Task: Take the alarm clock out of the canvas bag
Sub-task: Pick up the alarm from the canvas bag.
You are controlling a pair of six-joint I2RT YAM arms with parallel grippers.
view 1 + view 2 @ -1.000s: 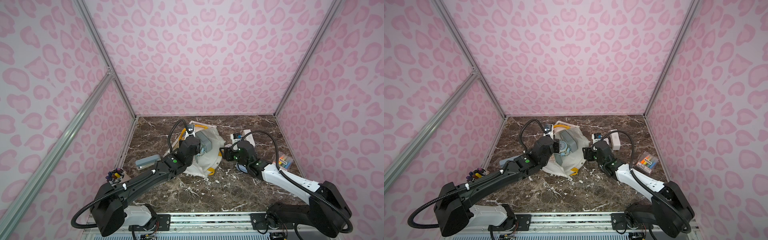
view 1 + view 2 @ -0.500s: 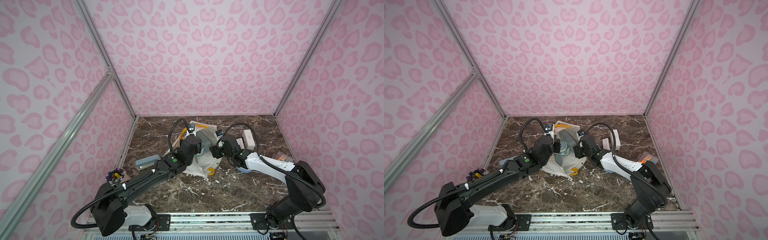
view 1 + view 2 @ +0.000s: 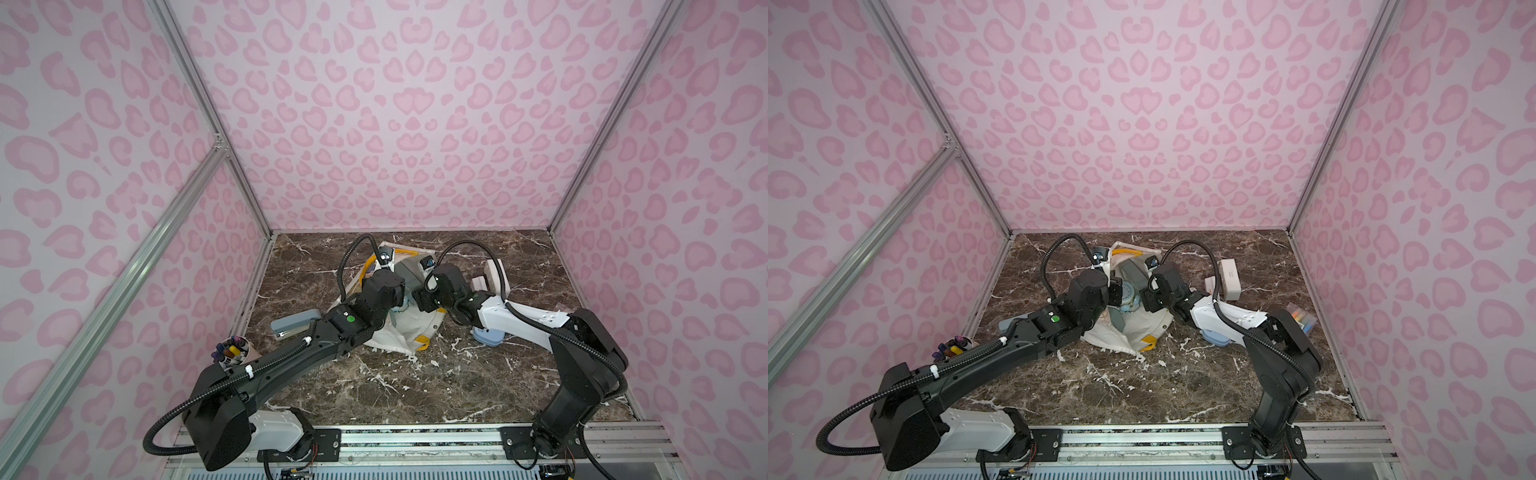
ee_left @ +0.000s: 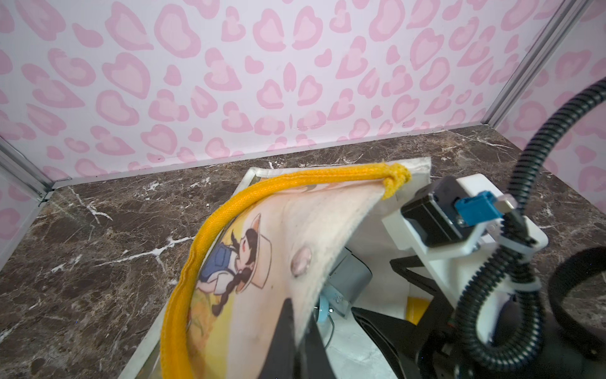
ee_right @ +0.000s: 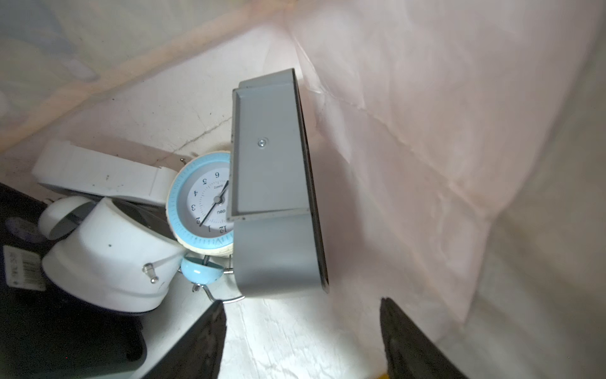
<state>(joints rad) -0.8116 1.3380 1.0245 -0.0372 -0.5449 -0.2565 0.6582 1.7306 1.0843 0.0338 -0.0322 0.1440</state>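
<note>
The white canvas bag (image 3: 397, 334) (image 3: 1121, 338) lies on the marble floor with its mouth held up. My left gripper (image 4: 296, 315) is shut on the bag's printed upper rim (image 4: 282, 229), next to the yellow handle (image 4: 210, 236). Inside lies the alarm clock (image 5: 203, 203), round with a light blue rim and bells; it also shows in a top view (image 3: 1126, 296). A grey box-shaped thing (image 5: 272, 183) leans over half of the clock's face. My right gripper (image 5: 301, 303) (image 3: 1148, 301) is open inside the bag's mouth, just short of the grey thing, with nothing between its fingers.
A white rounded thing (image 5: 105, 256) lies beside the clock in the bag. Outside are a grey stapler (image 3: 293, 322), a cup of pens (image 3: 232, 351), a white box (image 3: 492, 276), a pale blue thing (image 3: 488, 336) under my right arm and a coloured pack (image 3: 1302, 322).
My right arm has swung left from beside the bag into its mouth, and its jaws have spread a little wider. My left gripper has kept its hold on the rim.
</note>
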